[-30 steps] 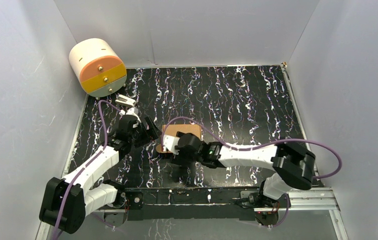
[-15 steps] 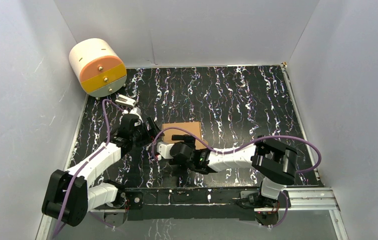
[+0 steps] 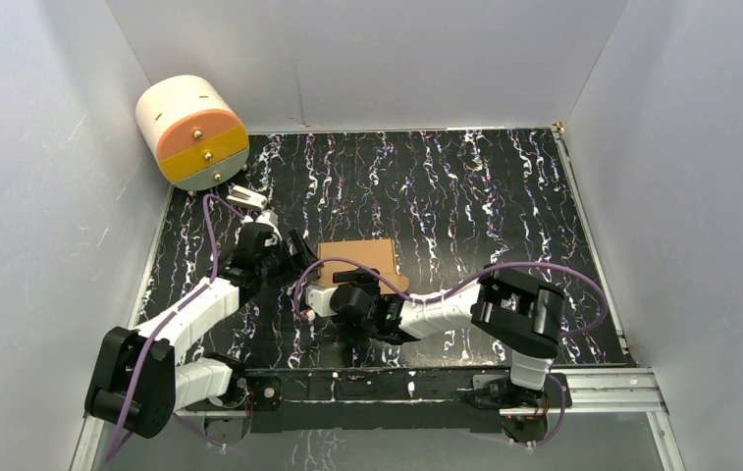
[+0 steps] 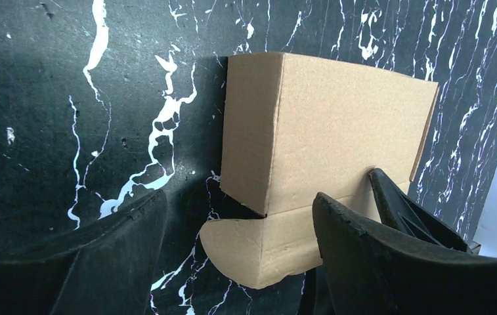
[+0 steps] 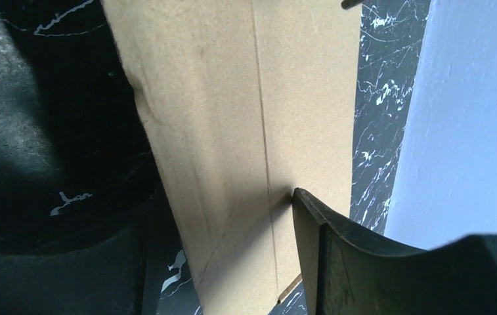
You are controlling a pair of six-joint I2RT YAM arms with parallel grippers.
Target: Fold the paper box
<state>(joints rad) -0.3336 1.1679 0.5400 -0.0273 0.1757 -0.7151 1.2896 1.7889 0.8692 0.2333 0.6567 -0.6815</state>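
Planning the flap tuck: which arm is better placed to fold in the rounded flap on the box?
Left, probably. The left gripper, jaws open, straddles the rounded flap of the paper box. The right gripper sits astride a creased panel, better for bracing.

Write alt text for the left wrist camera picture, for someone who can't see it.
A brown paper box sits on a black, white-veined table, with a rounded flap sticking out at its near end. The left gripper fills the bottom edge, its dark fingers apart with the flap between them.
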